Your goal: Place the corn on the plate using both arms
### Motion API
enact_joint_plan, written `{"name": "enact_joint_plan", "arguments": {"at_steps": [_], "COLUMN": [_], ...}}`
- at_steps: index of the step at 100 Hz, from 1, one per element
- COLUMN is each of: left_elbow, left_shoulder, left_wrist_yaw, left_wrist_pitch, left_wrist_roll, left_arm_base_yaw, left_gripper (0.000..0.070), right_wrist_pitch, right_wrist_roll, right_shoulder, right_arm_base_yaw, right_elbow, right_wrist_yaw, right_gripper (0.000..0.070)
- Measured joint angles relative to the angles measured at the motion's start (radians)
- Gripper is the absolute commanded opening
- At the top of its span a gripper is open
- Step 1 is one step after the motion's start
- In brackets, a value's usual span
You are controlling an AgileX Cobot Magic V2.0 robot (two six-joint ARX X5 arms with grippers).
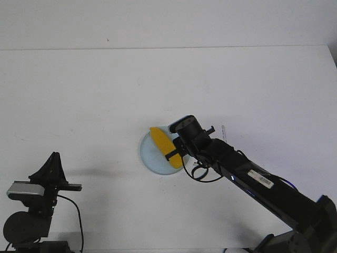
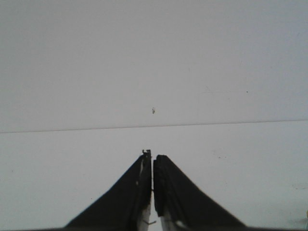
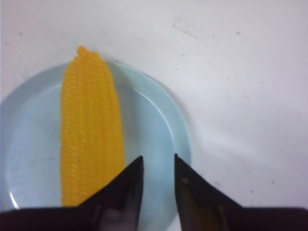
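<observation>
So the corn [image 1: 166, 148] is lying on the plate [image 1: 150, 155], which sits near the middle of the white bench [image 1: 79, 95]. In the front view the cob runs diagonally across the plate, with its tapered tip poking just over the far rim and the other end at the near rim on the right side. The wrist view of the right arm shows it nicely: bumpy yellow kernels, flat on the pale blue plate [image 3: 154, 120], corn [image 3: 89, 130] off to one side of the plate's middle.

The right arm [image 1: 253, 179] reaches in from the lower right corner, and its gripper [image 1: 175, 153] hangs right over the near end of the corn. From its own camera the right gripper [image 3: 157, 166] has a narrow gap between the jaws and nothing in it; one finger [image 3: 130, 183] overlaps the edge of the cob in the picture, but I can't tell if it actually touches.

The left arm [image 1: 31, 211] is parked at the lower left corner, well apart from the plate. Its gripper [image 2: 152, 161] has the jaws pressed together, holding nothing, with only bare white bench ahead of it.
</observation>
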Motion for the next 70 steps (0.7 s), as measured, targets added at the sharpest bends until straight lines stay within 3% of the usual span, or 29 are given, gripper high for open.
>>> {"name": "enact_joint_plan", "arguments": {"at_steps": [30, 70], "left_elbow": [0.000, 0.000], "left_shoulder": [0.000, 0.000], "left_wrist_yaw": [0.000, 0.000], "left_wrist_pitch": [0.000, 0.000], "left_wrist_roll": [0.000, 0.000], "left_arm_base_yaw": [0.000, 0.000], "left_gripper": [0.0002, 0.0002], "right_wrist_pitch": [0.247, 0.397], "right_wrist_roll": [-0.011, -0.012], "right_shoulder": [-0.291, -0.628], "right_arm_base_yaw": [-0.136, -0.473], "right_elbow": [-0.315, -0.603], "right_wrist_yaw": [0.000, 0.001], "right_gripper": [0.0007, 0.0008]}}
